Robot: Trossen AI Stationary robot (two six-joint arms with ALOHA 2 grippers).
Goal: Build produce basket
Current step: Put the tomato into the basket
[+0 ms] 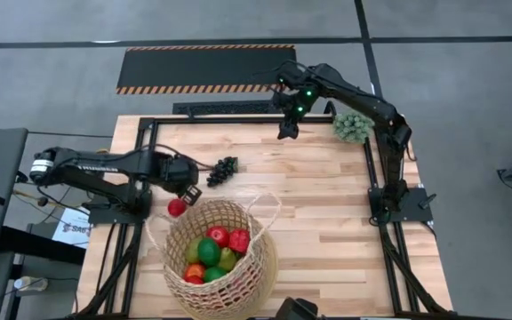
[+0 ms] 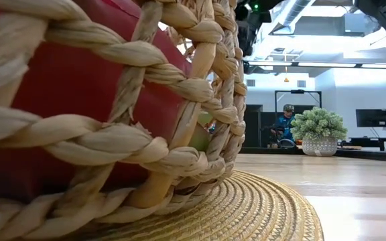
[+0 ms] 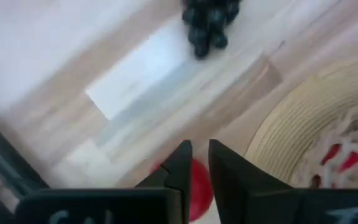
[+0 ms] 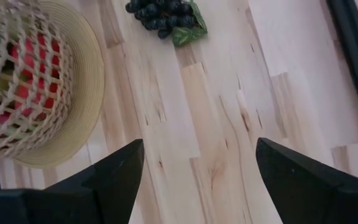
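Round open-weave wicker basket (image 1: 220, 260) — smooth red apple (image 1: 177, 208) just beside it.

place: lab | evidence: hazard-striped floor mat (image 1: 206, 68), monitor (image 2: 370, 118)

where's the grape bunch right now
In the high view the grape bunch lies on the table's left half, beyond the basket and just right of the shut left gripper.

Basket (image 2: 179, 87) weave close up, red fruit (image 2: 59, 87) inside.
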